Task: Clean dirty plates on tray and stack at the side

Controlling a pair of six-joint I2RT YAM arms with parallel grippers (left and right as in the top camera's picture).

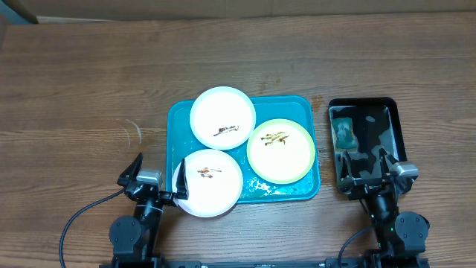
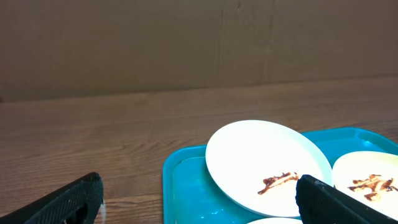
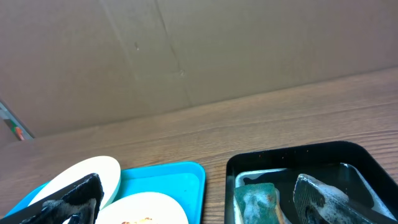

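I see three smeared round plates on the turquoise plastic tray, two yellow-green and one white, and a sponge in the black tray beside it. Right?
Not quite: the colours are swapped. The overhead view shows two white round plates and one pale yellow-green round plate on the turquoise plastic tray. The sponge does lie in the glossy black tray.
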